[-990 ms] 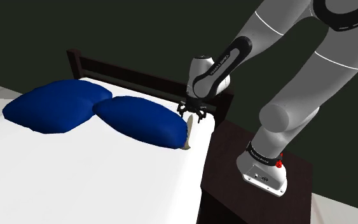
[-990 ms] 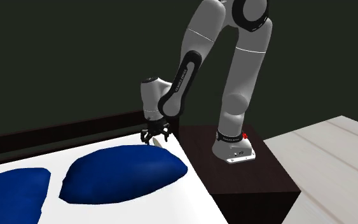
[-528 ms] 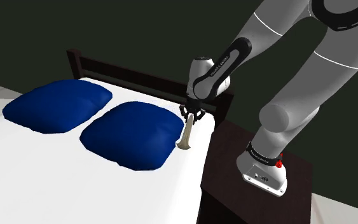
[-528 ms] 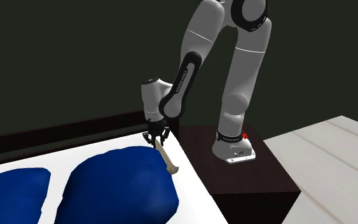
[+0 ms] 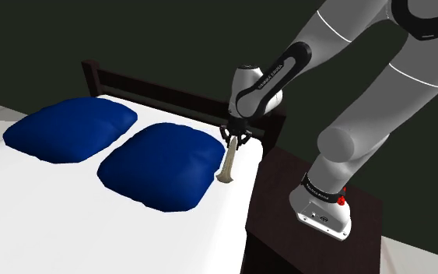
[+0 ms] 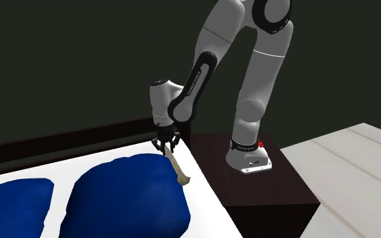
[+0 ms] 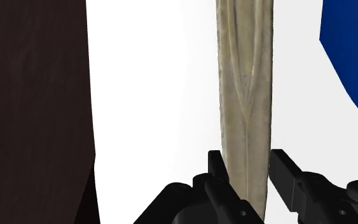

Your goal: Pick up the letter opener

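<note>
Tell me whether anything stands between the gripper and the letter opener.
Nothing visible does. The gripper is shut on the letter opener at its upper end; the pillow lies beside it, not between.

bed (image 5: 92, 230): white top | blue pillow (image 5: 69, 131) | second blue pillow (image 5: 161, 163)

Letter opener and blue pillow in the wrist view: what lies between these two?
A bare strip of the white bed sheet lies between the letter opener and the blue pillow; the wrist view shows it.
</note>
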